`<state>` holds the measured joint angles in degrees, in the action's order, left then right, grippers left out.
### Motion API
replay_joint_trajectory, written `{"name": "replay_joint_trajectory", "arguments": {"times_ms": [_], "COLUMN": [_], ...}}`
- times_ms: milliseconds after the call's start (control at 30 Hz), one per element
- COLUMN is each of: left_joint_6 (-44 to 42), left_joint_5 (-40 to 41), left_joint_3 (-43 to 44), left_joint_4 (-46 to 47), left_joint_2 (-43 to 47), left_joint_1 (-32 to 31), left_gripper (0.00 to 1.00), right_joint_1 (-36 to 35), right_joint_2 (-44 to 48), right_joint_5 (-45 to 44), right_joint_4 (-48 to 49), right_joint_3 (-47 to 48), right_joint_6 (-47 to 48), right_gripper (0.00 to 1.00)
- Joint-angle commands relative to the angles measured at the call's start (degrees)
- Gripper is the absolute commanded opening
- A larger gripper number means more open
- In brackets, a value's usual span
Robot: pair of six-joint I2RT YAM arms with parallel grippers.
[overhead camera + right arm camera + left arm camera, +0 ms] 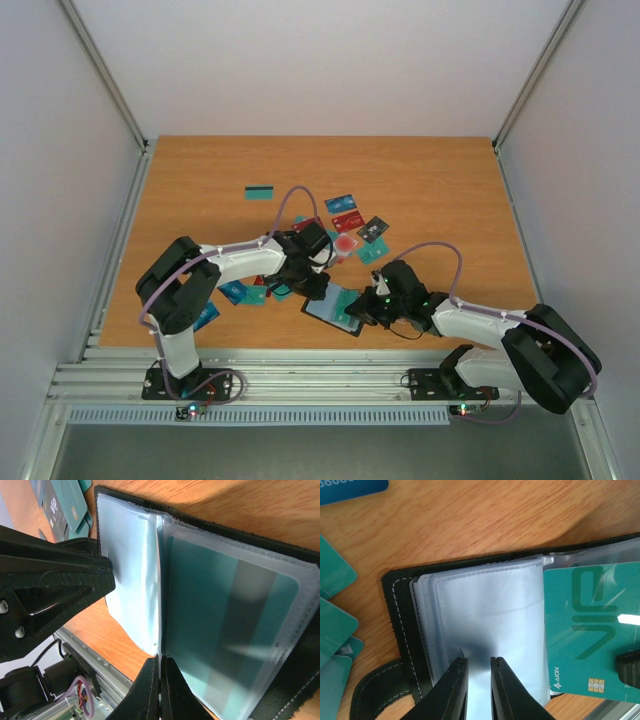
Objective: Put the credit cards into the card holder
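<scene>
Left gripper (pixel 479 679) is slightly open over clear sleeves (pixel 485 610) of the open card holder (pixel 332 310) — lying at the near edge of the table (pixel 450 190) — while right gripper (pixel 160 679) clamps the one holding a teal card (pixel 225 645).

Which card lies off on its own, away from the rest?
The teal card with a dark stripe, alone toward the table's far left; the other cards lie bunched together.

Card holder (pixel 300 685) lies open by the table's (pixel 225 500) edge, a teal card (pixel 220 630) inside one sleeve.
Right gripper (pixel 159 661) is pinched on a clear sleeve's edge; loose teal cards (pixel 70 505) lie past the holder's far corner.
</scene>
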<state>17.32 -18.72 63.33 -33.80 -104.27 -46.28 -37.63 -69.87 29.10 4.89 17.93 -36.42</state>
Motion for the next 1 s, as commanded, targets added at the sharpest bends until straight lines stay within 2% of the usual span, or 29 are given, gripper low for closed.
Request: {"name": "replay_joint_trajectory", "arguments": {"times_ms": [0,133,267,333,500,600,767,967], "left_joint_6": [0.16,0.55,1.27,1.34,-0.22,-1.66,-3.83,-3.29], "left_joint_5": [1.17,1.85,5.08,6.2,6.71,4.37,3.81,3.08], "left_joint_3": [0.2,0.94,2.6,3.28,3.45,2.83,2.4,0.55], "left_joint_4": [-3.07,-4.48,-7.14,-8.33,-9.47,-9.23,-9.16,-7.73], "left_joint_2": [0.51,1.15,3.19,4.11,4.03,3.75,0.63,-1.68], "left_joint_1": [-0.07,-0.02,0.68,1.65,3.84,4.51,4.64,4.69], "left_gripper": [0.15,0.18,0.35,0.41,0.45,0.49,0.46,0.33], "right_joint_1": [-0.52,-0.52,-0.48,-0.5,-0.5,-0.51,-0.47,-0.51], "right_joint_2": [-1.54,-1.32,-1.24,-1.72,-4.13,-5.58,-6.67,-5.92], "right_joint_5": [1.23,1.36,1.41,1.61,2.5,3.12,3.59,3.68], "right_joint_4": [4.34,4.74,4.88,5.29,7.68,9.43,10.77,10.37], "right_joint_3": [-0.1,0.08,0.0,-0.09,0.3,0.35,0.39,0.61], "right_joint_6": [-0.94,-0.9,-0.93,-0.87,-0.84,-0.9,-0.93,-0.49], "right_gripper": [0.01,0.01,0.01,0.01,0.01,0.01,0.01,0.01]}}
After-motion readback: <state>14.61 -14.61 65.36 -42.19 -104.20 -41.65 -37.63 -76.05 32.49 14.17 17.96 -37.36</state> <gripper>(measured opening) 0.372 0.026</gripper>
